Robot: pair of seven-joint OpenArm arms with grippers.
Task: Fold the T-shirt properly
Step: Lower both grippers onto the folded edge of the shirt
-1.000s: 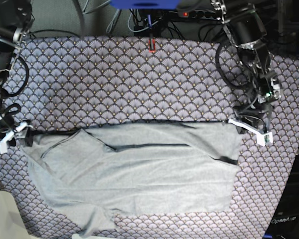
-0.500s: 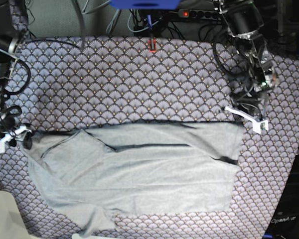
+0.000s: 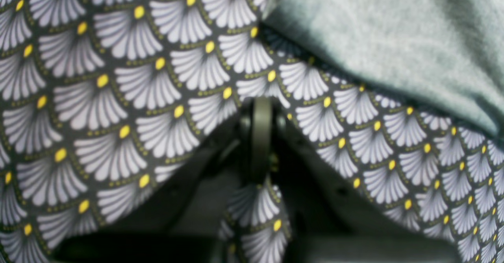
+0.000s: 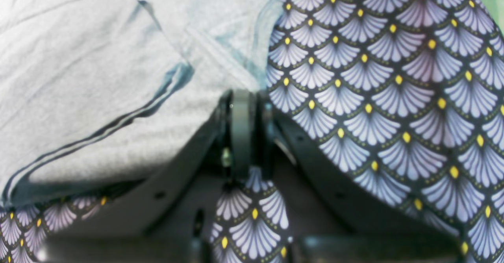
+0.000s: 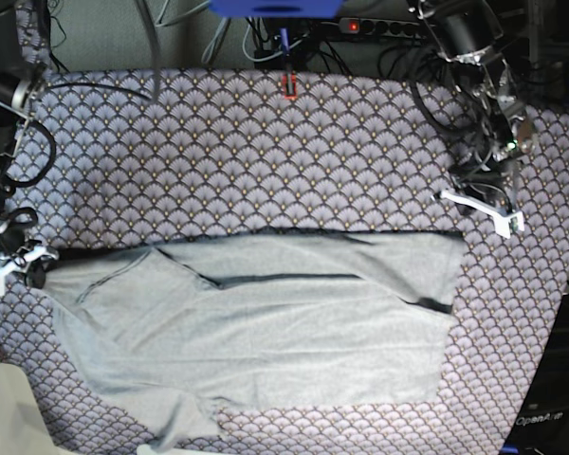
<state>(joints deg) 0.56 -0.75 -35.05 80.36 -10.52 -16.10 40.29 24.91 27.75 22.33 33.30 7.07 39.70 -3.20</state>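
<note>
Grey T-shirt spread on the patterned desk, a claw at each upper corner.

The desk (image 5: 266, 142) wears a scallop-print cloth; the T-shirt (image 5: 266, 322) lies flattened across its near half, dark trim running across the upper part. The left claw (image 5: 484, 210) is closed with nothing in it, clear of the shirt's corner. The right claw (image 5: 9, 261) is closed at the sleeve edge; whether it pinches fabric I cannot tell.

Purple-grey scallop-patterned table cloth (image 5: 266, 152) with yellow dots, 1 red clip (image 5: 289, 86) at its far edge
</note>
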